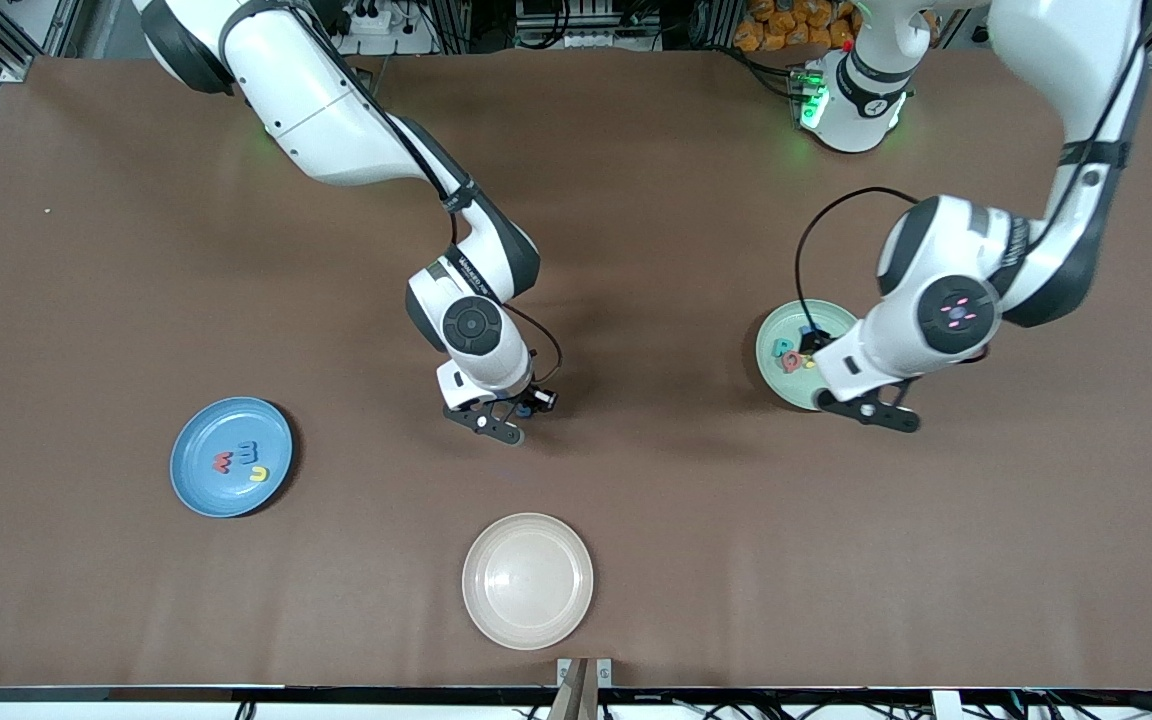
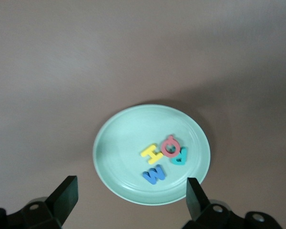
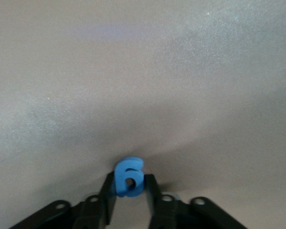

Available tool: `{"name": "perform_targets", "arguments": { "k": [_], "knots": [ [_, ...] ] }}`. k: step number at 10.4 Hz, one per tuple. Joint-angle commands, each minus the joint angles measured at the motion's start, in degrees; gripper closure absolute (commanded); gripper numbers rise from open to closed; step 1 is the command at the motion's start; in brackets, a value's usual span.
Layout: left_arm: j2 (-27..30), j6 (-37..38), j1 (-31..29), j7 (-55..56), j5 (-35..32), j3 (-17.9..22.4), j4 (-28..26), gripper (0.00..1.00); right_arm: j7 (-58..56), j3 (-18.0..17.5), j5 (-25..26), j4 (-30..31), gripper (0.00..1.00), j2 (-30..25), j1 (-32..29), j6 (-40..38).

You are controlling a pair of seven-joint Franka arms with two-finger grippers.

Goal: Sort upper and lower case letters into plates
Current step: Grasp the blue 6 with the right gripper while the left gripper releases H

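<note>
My right gripper (image 3: 129, 185) (image 1: 508, 418) is shut on a small blue letter (image 3: 128, 175) shaped like a b, low over the middle of the brown table. My left gripper (image 2: 131, 193) (image 1: 872, 410) hangs open over the near rim of the mint green plate (image 2: 119, 143) (image 1: 782, 386). That plate holds a yellow H (image 2: 152, 153), a red Q (image 2: 170, 146), a teal A (image 2: 179, 157) and a blue W (image 2: 154, 174). The blue plate (image 1: 198, 440) toward the right arm's end holds a red letter (image 1: 223, 462), a blue letter (image 1: 248, 450) and a yellow letter (image 1: 258, 473).
A cream-white round plate (image 1: 527, 580) sits near the front edge of the table, nearer to the front camera than my right gripper. Nothing lies in it.
</note>
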State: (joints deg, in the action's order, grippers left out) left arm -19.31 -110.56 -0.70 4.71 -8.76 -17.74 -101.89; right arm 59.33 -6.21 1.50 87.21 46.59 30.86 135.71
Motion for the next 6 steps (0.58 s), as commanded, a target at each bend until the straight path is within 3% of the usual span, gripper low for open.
{"name": "perform_targets", "arguments": {
  "k": [1, 2, 4, 6],
  "knots": [
    [4.97, 5.86, -4.03, 0.04, 1.81, -0.36, 4.39, 0.00, 1.14, 0.23, 1.49, -0.55, 1.00, -0.26, -0.54, -0.88],
    [6.11, 7.71, -5.78, -0.05, 4.17, -0.45, 8.42, 0.00, 0.18, 0.32, 1.67, -0.55, 1.00, -1.40, -2.37, -3.23],
    [6.47, 18.83, -6.59, 0.04, 8.05, -0.28, 17.38, 0.00, -9.17, 1.10, 3.59, -0.29, 1.00, -4.12, -9.38, -10.78],
    [7.00, 23.63, -6.59, 0.04, 8.06, -0.45, 19.80, 0.00, -24.80, 1.37, 4.22, -0.03, 1.00, -7.11, -18.78, -15.80]
  ]
}}
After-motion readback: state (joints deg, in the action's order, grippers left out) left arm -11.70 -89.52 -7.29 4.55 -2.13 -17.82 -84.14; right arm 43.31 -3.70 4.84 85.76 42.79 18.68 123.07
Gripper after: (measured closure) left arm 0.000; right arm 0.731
